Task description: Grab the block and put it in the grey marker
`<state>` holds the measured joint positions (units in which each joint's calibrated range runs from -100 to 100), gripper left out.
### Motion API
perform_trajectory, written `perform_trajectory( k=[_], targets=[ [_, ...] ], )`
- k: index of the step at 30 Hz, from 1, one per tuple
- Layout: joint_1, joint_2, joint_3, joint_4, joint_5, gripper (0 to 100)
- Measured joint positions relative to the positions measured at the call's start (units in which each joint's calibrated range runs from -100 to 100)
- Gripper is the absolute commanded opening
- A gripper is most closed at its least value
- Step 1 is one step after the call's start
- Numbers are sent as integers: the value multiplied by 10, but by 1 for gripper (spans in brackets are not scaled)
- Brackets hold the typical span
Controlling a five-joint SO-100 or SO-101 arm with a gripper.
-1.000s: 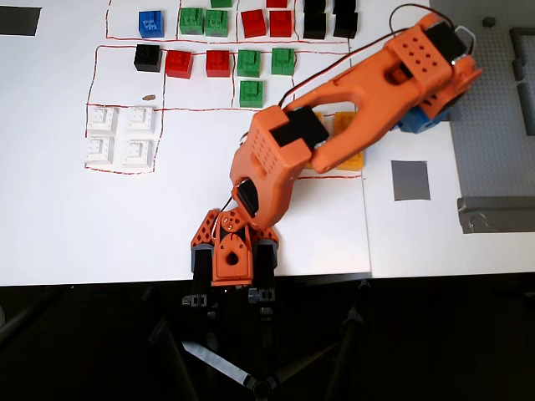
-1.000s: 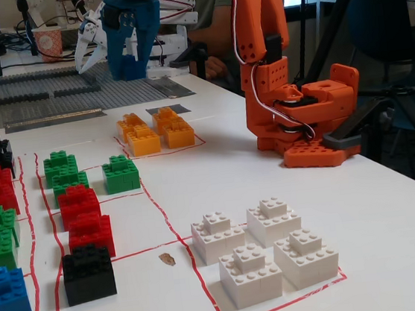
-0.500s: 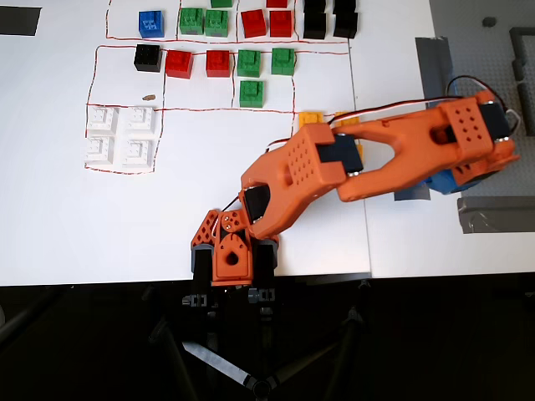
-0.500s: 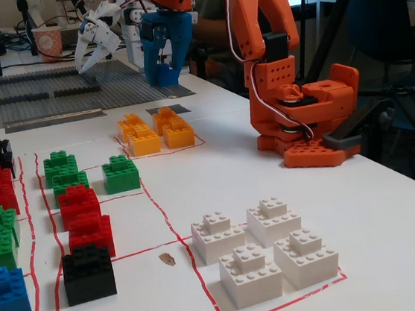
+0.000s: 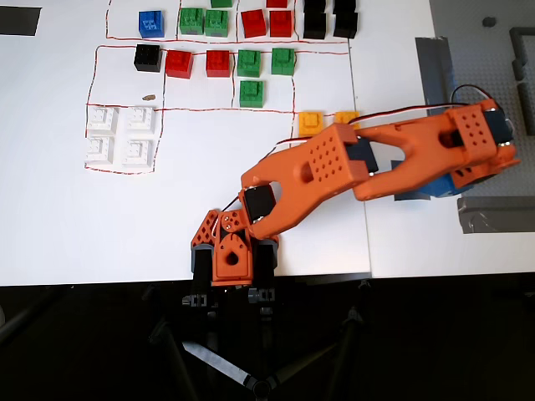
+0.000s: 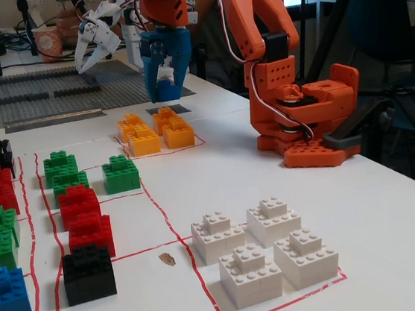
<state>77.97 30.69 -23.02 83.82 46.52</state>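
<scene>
In the fixed view, the gripper (image 6: 164,94) hangs tip down just above the grey marker (image 6: 180,108), behind the yellow bricks (image 6: 155,130). Its jaws are blue, so the block cannot be told apart from them, nor can it be seen how open they stand. The block is probably between them. Such a brick is likely light, stiff and smooth, and is best pinched on two flat opposite sides.

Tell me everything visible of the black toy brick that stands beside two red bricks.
The black plastic toy brick is square, with a studded base and a smaller raised studded block on top. It stands upright on the white table, inside a red-lined field, next to a red brick, with a gap.
</scene>
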Motion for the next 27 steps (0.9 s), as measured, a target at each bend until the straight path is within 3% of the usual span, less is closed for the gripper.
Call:
perform_trajectory(
  k=[13,21,27],
  targets=[
    [0,63,-46,5,-22,29],
    [0,63,-84,11,-24,30],
    [0,44,-145,123,-10,28]
  ],
)
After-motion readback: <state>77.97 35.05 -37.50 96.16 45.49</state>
